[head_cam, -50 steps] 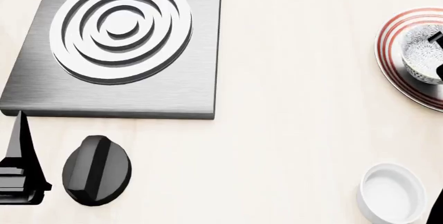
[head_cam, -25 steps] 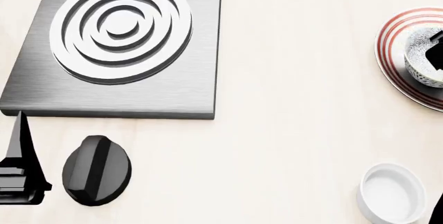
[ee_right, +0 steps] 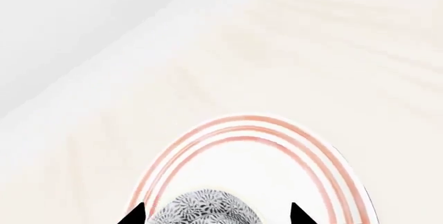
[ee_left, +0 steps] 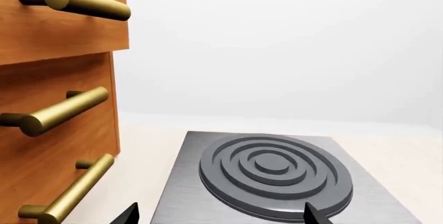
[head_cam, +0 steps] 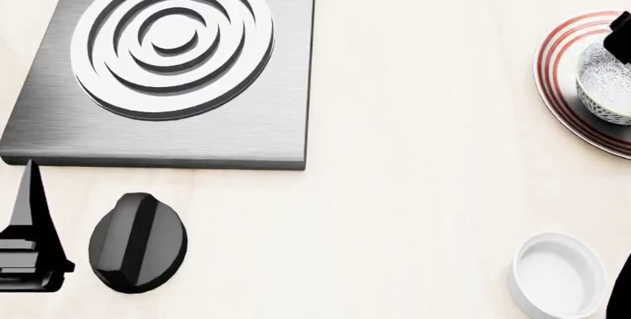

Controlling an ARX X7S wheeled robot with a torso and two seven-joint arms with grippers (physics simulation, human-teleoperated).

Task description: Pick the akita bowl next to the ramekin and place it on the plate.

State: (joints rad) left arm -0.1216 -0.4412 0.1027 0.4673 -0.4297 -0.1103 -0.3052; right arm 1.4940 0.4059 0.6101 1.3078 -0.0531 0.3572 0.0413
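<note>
Akita bowl (head_cam: 606,83) sits on plate (head_cam: 572,75), both cut off at 3 o'clock edge. Right gripper (ee_right: 215,214) released, tips straddling bowl. Ramekin (head_cam: 557,275) at 5 o'clock. Left gripper (ee_left: 218,218) spread wide.

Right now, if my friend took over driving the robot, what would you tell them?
Right gripper: open, fingertips either side of the akita bowl, not clamping it.
Left gripper: open, empty, by the stove burner.
The bowl sits on the plate, near its middle. The ramekin stands alone on the counter.
Done: bowl placed and released.
Left: lift the right arm clear without nudging the bowl.
</note>
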